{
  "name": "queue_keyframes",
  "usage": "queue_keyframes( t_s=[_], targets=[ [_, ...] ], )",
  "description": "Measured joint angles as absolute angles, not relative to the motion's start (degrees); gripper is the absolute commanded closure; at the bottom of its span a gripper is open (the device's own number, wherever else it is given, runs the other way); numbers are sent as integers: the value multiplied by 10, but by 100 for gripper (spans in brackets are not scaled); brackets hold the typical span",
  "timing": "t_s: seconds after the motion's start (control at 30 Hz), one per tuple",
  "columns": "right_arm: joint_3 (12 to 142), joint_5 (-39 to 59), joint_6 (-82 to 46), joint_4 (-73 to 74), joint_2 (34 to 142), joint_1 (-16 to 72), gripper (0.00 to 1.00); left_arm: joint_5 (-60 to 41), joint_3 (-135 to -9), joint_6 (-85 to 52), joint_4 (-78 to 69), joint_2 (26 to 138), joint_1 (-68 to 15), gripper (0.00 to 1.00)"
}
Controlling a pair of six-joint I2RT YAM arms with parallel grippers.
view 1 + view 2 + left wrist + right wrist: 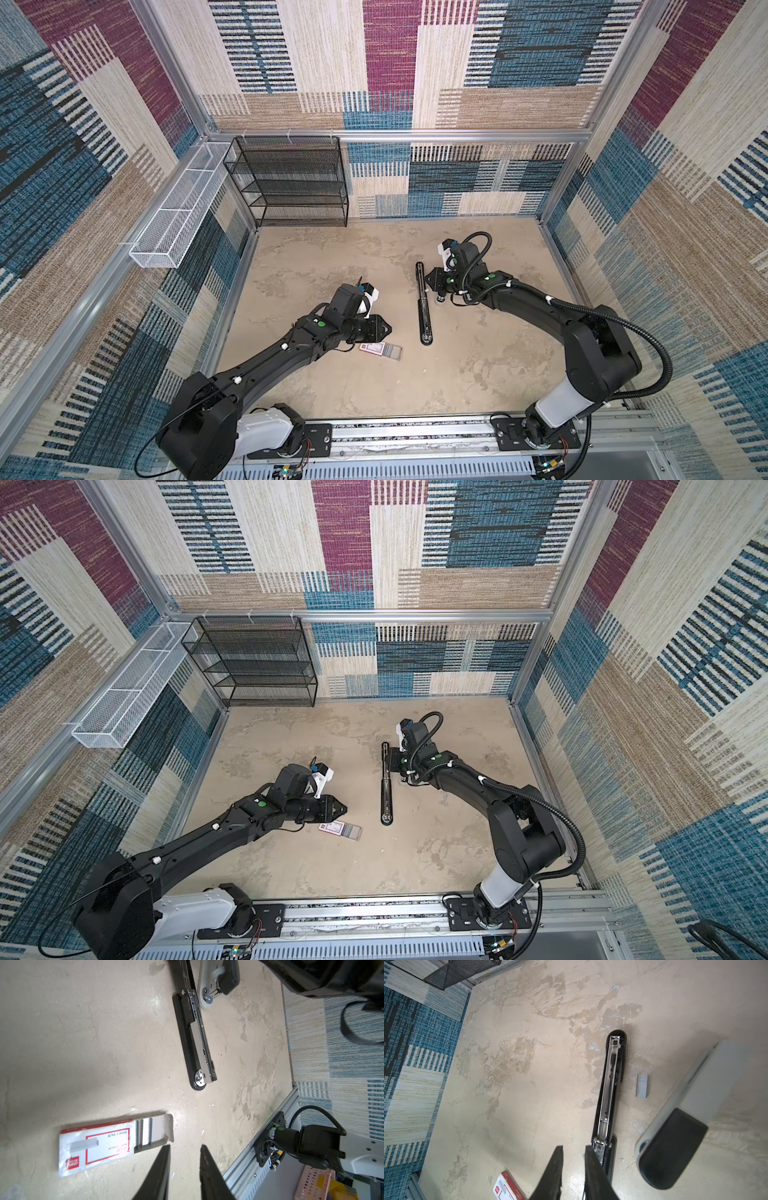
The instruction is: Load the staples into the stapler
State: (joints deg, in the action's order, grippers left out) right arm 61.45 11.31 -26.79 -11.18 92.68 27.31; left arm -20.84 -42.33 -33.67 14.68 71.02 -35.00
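Lying opened flat on the counter (332,257), the stapler (424,307) has the right end effector (574,1148) near its hinge, jaws narrowly parted and empty; a loose staples strip (642,1085) lies beside it. The left end effector (185,1147), likewise narrow and empty, hovers by the open end of the staples box (95,1147).

Both top views look steeply down from high over the near rail onto the whole mottled beige bench (332,257). Each wrist camera hovers close above it, both catching the long opened black-and-steel stapler (197,1043).
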Motion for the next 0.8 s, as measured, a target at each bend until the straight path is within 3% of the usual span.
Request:
queue_keyframes(
  t_s=[0.5, 0.8],
  targets=[
    [601, 101, -259, -112, 894, 274, 64, -182, -490, -328, 175, 751, -354, 69],
    [600, 110, -255, -110, 897, 272, 64, -179, -493, -328, 179, 754, -354, 69]
  ],
)
